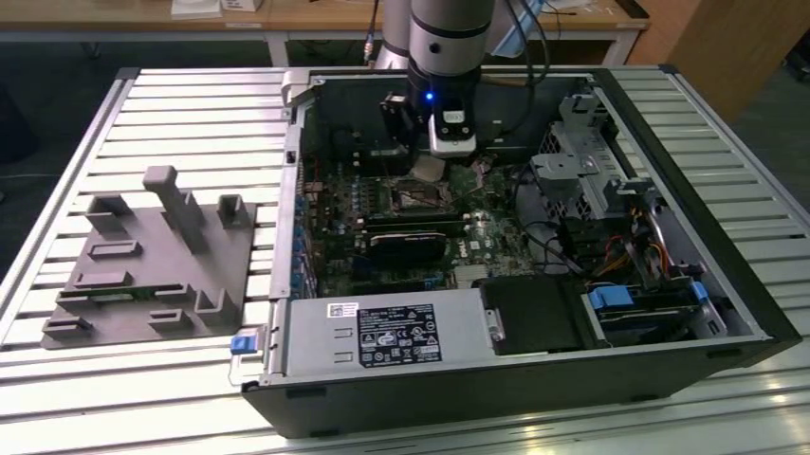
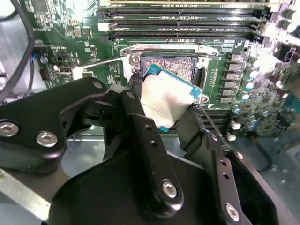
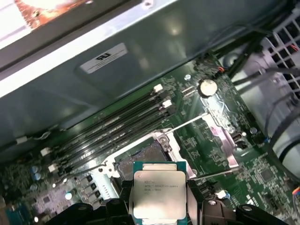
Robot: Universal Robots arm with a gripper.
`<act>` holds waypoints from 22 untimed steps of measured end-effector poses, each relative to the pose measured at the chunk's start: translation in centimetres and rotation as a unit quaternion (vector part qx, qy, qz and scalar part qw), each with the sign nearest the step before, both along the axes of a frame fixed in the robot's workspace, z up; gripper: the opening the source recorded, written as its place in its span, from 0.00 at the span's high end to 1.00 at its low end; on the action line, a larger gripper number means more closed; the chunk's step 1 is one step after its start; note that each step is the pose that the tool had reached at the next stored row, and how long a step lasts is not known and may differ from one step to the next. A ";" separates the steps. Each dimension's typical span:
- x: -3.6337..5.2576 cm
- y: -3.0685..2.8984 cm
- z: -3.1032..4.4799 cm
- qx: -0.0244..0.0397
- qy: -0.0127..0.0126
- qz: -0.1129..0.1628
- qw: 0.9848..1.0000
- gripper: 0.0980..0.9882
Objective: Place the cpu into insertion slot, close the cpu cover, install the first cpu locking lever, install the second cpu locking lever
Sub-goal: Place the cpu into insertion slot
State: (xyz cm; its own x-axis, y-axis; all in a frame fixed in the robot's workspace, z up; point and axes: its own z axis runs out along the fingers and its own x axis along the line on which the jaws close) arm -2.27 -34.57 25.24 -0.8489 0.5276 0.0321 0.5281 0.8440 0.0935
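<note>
My gripper [image 1: 428, 169] reaches down into the open computer case and is shut on the cpu [image 2: 166, 101], a small square chip with a pale metal face and a teal edge. Black fingers [image 2: 140, 126] clamp two opposite sides of the cpu [image 3: 159, 192]. The chip hangs tilted just above and beside the insertion slot [image 3: 140, 159], whose dark square [image 2: 171, 65] lies bare inside its silvery rim. A silvery plate, likely the cpu cover [image 3: 220, 136], stands swung away beside the socket. Two thin wire levers [image 3: 185, 124] stick out unlatched.
Long black memory slots [image 3: 108, 126] run next to the socket. A black graphics card [image 1: 405, 248], a labelled power supply [image 1: 379, 334] and a drive cage with cables [image 1: 595, 180] crowd the case. A grey fixture [image 1: 146, 265] sits on the slatted table at the exterior view's left.
</note>
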 end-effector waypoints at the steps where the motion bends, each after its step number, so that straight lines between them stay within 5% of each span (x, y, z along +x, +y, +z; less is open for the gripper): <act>1: 0.00 0.00 -0.01 0.000 0.000 -0.007 1.000 0.51; 7: 0.00 0.00 -0.03 0.000 0.000 -0.051 0.999 0.51; 12: 0.00 0.00 -0.05 0.000 0.000 -0.087 0.996 0.51; 22: 0.00 0.00 -0.09 0.000 0.000 -0.160 0.987 0.51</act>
